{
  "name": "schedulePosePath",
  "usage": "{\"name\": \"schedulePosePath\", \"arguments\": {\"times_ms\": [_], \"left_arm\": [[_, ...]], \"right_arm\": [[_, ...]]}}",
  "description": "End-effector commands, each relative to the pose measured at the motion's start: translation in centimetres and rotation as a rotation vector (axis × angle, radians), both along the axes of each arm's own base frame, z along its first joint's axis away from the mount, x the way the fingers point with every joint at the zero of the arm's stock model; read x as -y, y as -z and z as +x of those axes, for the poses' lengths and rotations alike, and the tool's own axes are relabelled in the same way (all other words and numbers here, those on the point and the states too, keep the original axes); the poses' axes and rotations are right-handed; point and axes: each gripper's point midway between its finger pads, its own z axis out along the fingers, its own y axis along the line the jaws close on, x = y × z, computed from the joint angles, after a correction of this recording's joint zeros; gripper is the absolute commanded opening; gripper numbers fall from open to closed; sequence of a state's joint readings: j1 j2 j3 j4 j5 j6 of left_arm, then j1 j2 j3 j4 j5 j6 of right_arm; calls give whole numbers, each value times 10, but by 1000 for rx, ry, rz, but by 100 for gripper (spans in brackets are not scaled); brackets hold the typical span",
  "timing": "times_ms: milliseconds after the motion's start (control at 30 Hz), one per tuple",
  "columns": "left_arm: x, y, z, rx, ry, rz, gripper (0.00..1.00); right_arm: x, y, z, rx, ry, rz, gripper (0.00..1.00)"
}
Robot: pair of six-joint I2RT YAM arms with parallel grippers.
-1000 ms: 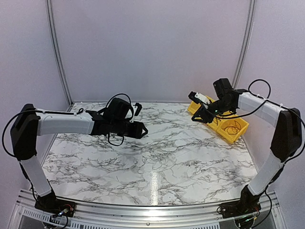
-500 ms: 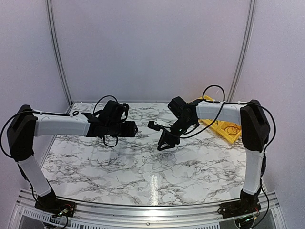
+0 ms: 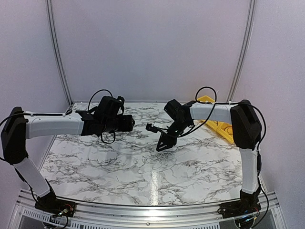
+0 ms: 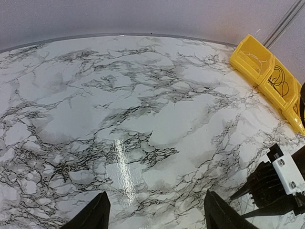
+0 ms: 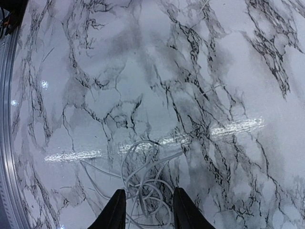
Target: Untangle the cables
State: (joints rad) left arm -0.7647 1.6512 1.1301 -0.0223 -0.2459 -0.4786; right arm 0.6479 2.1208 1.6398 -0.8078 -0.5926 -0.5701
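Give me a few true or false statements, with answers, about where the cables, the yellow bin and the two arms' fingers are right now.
1. The yellow plastic bin stands at the far right side of the white marble-patterned table. True.
2. The left arm's fingers are shut on a cable. False: they stand apart over bare marble, holding nothing.
3. A loose tangle of thin pale cables lies on the table right by the right arm's fingers. True.
4. The right arm's fingers hang over the bin. False: they are over the middle of the table, above the tangle.
5. A black cable loop lies in one bin compartment. True.
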Motion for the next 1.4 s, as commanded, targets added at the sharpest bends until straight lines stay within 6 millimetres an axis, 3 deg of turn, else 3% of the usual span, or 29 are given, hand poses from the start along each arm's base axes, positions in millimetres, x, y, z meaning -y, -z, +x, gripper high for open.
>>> {"name": "schedulePosePath", "arguments": {"times_ms": [0,233,333,367,533,733,900,1000,1100,1200,1267,1367], "left_arm": [[-2,-10,2,33,-5,-2,70],[-5,-8,4,38,-15,13,70],[-4,-8,3,36,-9,13,70],[-3,-8,3,35,-3,10,69],[14,-22,-3,46,75,-73,67],[15,-35,-2,103,112,-49,66],[15,-72,-5,218,159,-62,65],[13,-101,-13,287,186,-117,66],[10,-117,-26,322,204,-193,66],[8,-110,-37,324,192,-255,66],[5,-94,-38,286,142,-267,63],[15,-71,-39,217,137,-282,62]], "right_arm": [[-3,1,6,10,21,-28,34],[-4,5,6,-12,24,-38,14],[-7,-5,5,-14,18,-11,0],[-8,-11,4,-13,13,1,0],[-14,-60,9,53,5,76,0],[-16,-125,11,140,5,176,0],[-17,-165,17,216,6,264,0],[-15,-166,27,234,15,303,0],[-10,-165,34,234,48,352,0],[-8,-169,32,238,62,392,0],[-9,-167,29,220,63,408,0],[-11,-148,27,164,82,401,0]]}}
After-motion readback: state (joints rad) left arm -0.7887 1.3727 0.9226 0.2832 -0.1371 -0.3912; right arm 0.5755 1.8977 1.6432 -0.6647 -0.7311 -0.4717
